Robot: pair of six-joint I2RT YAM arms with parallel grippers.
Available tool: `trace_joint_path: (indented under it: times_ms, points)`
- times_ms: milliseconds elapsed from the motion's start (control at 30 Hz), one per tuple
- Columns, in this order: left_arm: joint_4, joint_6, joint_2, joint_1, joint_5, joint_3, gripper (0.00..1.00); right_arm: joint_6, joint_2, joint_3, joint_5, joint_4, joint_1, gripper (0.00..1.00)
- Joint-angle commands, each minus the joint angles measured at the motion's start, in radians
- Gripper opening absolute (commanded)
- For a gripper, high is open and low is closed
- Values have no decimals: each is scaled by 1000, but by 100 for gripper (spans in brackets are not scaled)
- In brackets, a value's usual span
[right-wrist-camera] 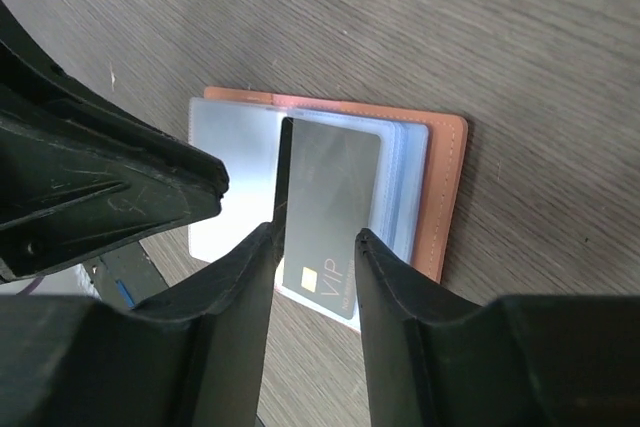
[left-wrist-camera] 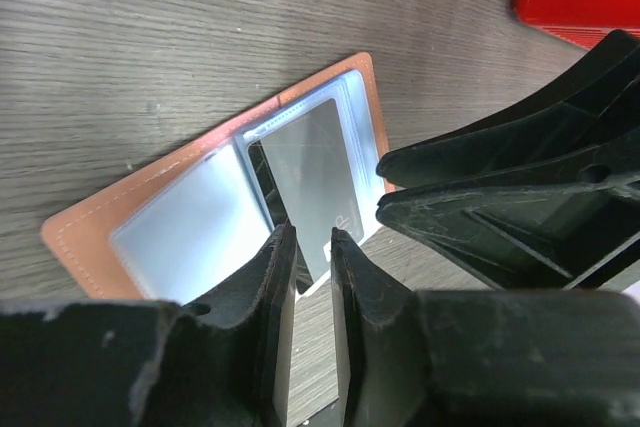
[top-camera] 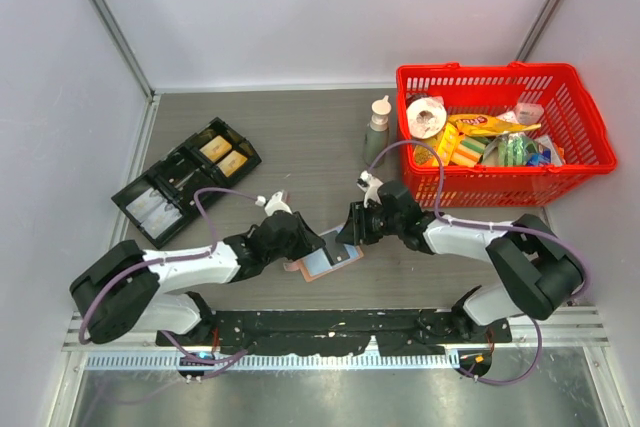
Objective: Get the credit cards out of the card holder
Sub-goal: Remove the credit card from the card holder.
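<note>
The card holder (top-camera: 322, 263) lies open and flat on the table between my two grippers, tan edge outward and pale blue-grey sleeves up. In the right wrist view, a grey credit card (right-wrist-camera: 330, 202) marked "VIP" sticks partly out of the card holder (right-wrist-camera: 445, 192). My right gripper (right-wrist-camera: 312, 245) is open, with a fingertip on each side of that card. In the left wrist view the same card (left-wrist-camera: 315, 172) lies on the card holder (left-wrist-camera: 95, 232). My left gripper (left-wrist-camera: 312, 247) is narrowly open just short of the card, holding nothing. The right gripper's fingers (left-wrist-camera: 480, 197) are close beside it.
A red basket (top-camera: 500, 185) full of groceries stands at the back right, with a small bottle (top-camera: 378, 127) to its left. A black compartment tray (top-camera: 150, 187) lies at the back left. Both arms (top-camera: 300, 237) (top-camera: 385, 212) meet over the table's near middle.
</note>
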Motion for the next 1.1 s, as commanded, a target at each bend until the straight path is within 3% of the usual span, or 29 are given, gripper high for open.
trace_joint_path:
  times_ms: [0, 300, 667, 900, 1067]
  points:
    - [167, -42, 59, -4, 47, -8, 22, 17, 36, -30, -41, 80, -8, 41]
    - [197, -94, 99, -30, 46, -67, 22, 6, 89, -59, -29, 80, -8, 38]
    - [218, -119, 143, -54, 37, -75, 32, 12, 79, -80, -16, 80, -6, 38]
    - [284, -175, 212, -76, 15, -81, 31, 23, 79, -87, -15, 87, -6, 38]
    - [341, -224, 214, -86, -16, -118, 25, 26, 81, -90, -10, 92, -8, 38]
